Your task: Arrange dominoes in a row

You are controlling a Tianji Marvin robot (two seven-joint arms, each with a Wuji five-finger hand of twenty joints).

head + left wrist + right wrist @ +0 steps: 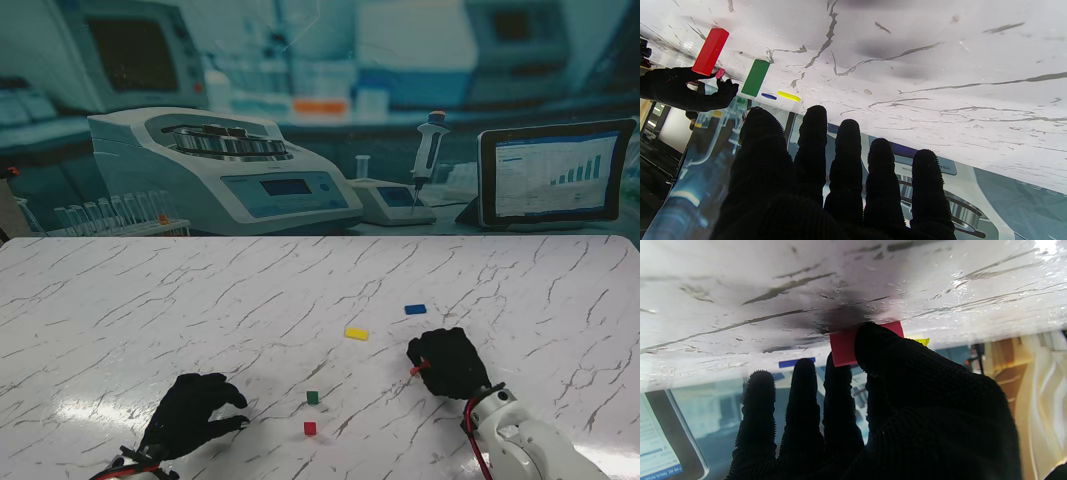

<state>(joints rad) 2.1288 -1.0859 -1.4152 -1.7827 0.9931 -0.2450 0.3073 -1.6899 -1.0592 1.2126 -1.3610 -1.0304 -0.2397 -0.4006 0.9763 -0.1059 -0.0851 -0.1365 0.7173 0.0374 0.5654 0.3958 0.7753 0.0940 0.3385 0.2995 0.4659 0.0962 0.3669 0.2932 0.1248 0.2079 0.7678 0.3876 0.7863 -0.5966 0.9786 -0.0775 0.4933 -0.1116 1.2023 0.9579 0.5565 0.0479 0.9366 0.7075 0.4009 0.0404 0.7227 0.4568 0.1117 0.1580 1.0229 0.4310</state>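
Note:
My right hand (450, 362) is closing on a red domino (418, 368), between thumb and fingers close over the table; the wrist view shows the red domino (845, 348) under the thumb. A second red domino (310, 428) and a green domino (313, 397) stand upright between the hands, seen tall in the left wrist view as red (710, 51) and green (755, 77). A yellow domino (356, 333) and a blue domino (415, 309) lie flat farther from me. My left hand (195, 410) rests near the front edge, fingers (846, 150) apart, holding nothing.
Beyond the marble table's far edge (320, 238) is a lab backdrop with a centrifuge (220, 165), a pipette (428, 145) and a tablet (555, 172). The right hand (686, 88) shows in the left wrist view behind the standing dominoes.

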